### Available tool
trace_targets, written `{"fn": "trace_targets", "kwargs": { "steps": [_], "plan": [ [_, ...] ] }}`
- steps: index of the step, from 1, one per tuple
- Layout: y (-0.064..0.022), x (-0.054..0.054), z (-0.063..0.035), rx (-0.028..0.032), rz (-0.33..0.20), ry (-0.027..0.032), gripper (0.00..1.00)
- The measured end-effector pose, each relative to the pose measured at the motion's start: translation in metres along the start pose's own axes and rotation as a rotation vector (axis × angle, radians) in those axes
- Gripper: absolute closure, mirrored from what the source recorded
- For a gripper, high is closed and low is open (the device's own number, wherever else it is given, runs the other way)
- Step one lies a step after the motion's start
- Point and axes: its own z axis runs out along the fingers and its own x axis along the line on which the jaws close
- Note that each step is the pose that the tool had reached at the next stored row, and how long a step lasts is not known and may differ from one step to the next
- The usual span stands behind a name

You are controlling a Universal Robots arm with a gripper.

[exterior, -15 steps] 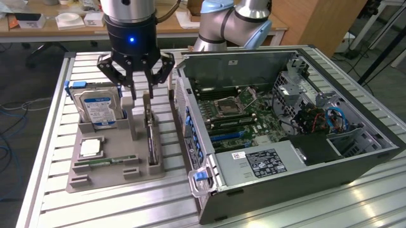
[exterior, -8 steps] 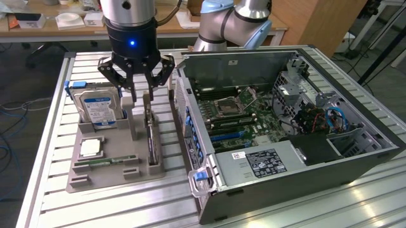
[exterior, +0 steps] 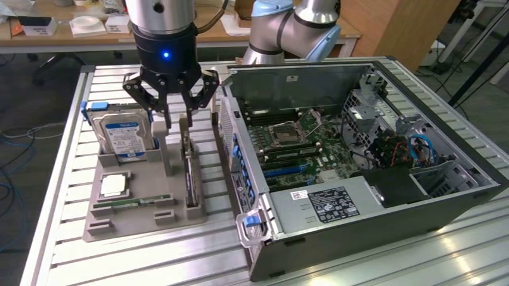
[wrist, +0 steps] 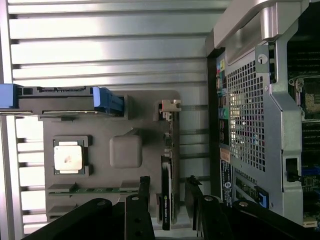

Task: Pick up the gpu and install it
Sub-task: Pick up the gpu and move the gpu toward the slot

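hovering, jaws apart and empty, over the gpu in its holder, the gripper has lifted nothing yet.

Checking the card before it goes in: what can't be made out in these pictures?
gpu connector edge: both views, sunk in the grey tray's slot.
gpu label: wrist view, too small to read.
Hard drive's lower part: exterior view, behind its tray cradle.
Computer case interior: wrist view, cut by the picture's edge.
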Motion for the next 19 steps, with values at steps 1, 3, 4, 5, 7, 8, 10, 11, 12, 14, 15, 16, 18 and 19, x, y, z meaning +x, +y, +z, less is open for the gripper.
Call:
{"fn": "trace_targets", "kwargs": {
  "steps": [1,3,4,5,7,8,10,11,12,14,15,16,18,19],
  "plan": [
    [-0.0003,-0.0001,0.0002,-0.0001,0.000,-0.0001,0.59],
    [-0.0010,-0.0001,0.0002,0.0002,0.000,0.0001,0.59],
    [-0.0013,-0.0001,0.0005,0.0000,0.000,0.0000,0.59],
    [-0.0015,-0.0001,0.0007,0.0000,0.000,0.0000,0.59],
    [-0.0019,-0.0001,0.0012,0.0002,0.000,0.0002,0.59],
    [-0.0021,-0.0001,0.0015,0.0003,0.000,0.0003,0.59],
    [-0.0022,-0.0001,0.0024,0.0002,0.000,0.0002,0.59],
    [-0.0022,-0.0001,0.0030,0.0002,0.000,0.0002,0.59],
    [-0.0023,-0.0001,0.0036,0.0002,0.000,0.0002,0.59],
    [-0.0023,-0.0001,0.0047,0.0002,0.000,0.0002,0.59],
    [-0.0023,0.0000,0.0053,0.0002,0.000,0.0001,0.59],
    [-0.0023,0.0000,0.0058,0.0002,0.000,0.0002,0.59],
    [-0.0024,0.0000,0.0069,0.0002,0.000,0.0001,0.59],
    [-0.0024,0.0000,0.0075,0.0002,0.000,0.0002,0.59]
  ]
}}
